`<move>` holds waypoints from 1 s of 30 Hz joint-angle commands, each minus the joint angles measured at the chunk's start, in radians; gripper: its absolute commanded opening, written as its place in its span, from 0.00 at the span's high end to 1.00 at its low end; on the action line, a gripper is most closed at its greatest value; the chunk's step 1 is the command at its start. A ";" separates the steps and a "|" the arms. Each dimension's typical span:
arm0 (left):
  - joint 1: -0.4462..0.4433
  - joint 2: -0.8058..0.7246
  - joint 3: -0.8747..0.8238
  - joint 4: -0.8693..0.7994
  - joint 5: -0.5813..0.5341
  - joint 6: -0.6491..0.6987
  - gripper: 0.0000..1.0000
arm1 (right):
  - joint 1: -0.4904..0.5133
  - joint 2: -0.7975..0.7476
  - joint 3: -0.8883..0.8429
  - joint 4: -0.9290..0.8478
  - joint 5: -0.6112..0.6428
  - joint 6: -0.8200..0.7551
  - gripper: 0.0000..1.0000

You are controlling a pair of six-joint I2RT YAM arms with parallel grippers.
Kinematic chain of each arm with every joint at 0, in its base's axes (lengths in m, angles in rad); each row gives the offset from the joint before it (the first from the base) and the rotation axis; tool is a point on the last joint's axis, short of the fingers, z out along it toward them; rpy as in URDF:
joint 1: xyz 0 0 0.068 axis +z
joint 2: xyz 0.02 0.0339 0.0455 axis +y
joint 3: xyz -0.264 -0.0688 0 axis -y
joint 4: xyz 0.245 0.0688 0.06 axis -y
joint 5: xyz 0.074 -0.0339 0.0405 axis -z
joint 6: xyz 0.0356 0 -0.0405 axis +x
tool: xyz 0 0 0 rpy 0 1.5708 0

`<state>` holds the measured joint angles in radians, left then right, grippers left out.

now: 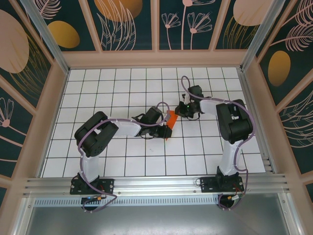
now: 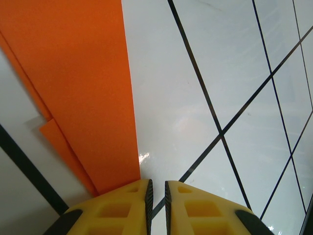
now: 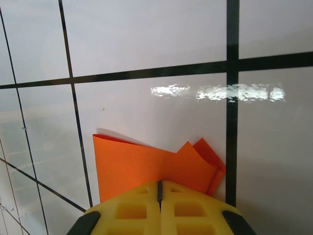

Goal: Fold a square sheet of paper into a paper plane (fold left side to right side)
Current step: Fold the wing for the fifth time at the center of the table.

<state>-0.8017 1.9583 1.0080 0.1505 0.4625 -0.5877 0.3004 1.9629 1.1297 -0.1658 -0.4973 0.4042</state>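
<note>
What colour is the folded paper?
The paper is plain bright orange, clearest in the left wrist view.

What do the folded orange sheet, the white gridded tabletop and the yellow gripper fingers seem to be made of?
Folded orange sheet: thin matte paper; crisp creases, fanned layers. White gridded tabletop: glossy, probably laminate or tile; mirror-like light reflections. Yellow gripper fingers: likely moulded plastic; matte, with recessed pockets.

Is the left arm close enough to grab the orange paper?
Probably yes: the left gripper sits right beside the orange paper with nothing between them, though its jaws are barely parted.
</note>
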 commanded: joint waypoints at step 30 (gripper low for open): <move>-0.020 0.059 -0.060 -0.124 -0.010 -0.011 0.81 | -0.022 -0.233 -0.120 0.101 -0.007 0.019 0.86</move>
<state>-0.8017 1.9587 1.0039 0.1574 0.4633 -0.5884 0.2340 1.7290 1.0729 -0.1024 -0.4435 0.3763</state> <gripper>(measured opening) 0.185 0.145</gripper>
